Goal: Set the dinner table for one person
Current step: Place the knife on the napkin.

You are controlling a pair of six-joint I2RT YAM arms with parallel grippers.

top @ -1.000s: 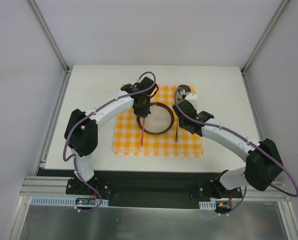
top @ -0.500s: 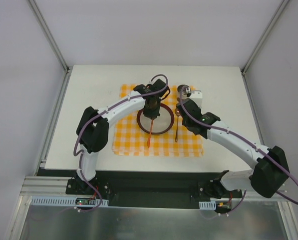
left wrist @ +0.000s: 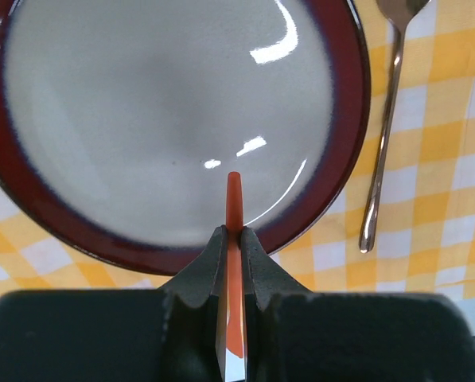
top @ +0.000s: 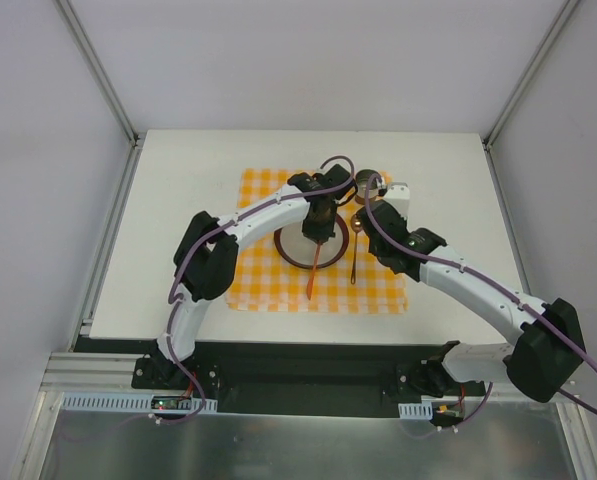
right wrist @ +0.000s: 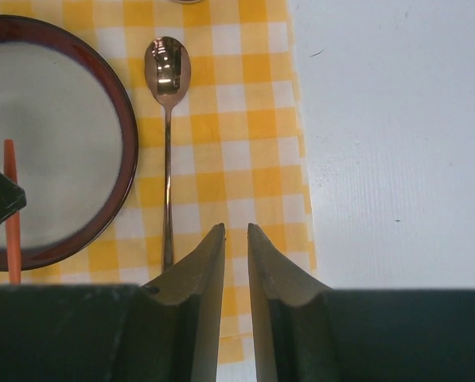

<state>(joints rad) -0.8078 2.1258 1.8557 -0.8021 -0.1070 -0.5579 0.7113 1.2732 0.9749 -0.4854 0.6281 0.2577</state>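
Now left gripper (left wrist: pixel 234 231) clenched on orange utensil (left wrist: pixel 234 197) above plate (left wrist: pixel 347 119); right gripper (right wrist: pixel 235 229) slightly parted.

Counting by kind:

- One dinner table (top: pixel 178 220), white.
- One checkered mat (top: pixel 258 285), orange and white.
- One plate (left wrist: pixel 142 119) with a dark red rim.
- One spoon (right wrist: pixel 167 159).
- One thin orange utensil (left wrist: pixel 234 199), kind not clear.
- One small round cup (top: pixel 367 183).
- Two arms: left arm (top: pixel 248 215) and right arm (top: pixel 478 290).
- Two grippers: left gripper (left wrist: pixel 234 232) and right gripper (right wrist: pixel 235 231).
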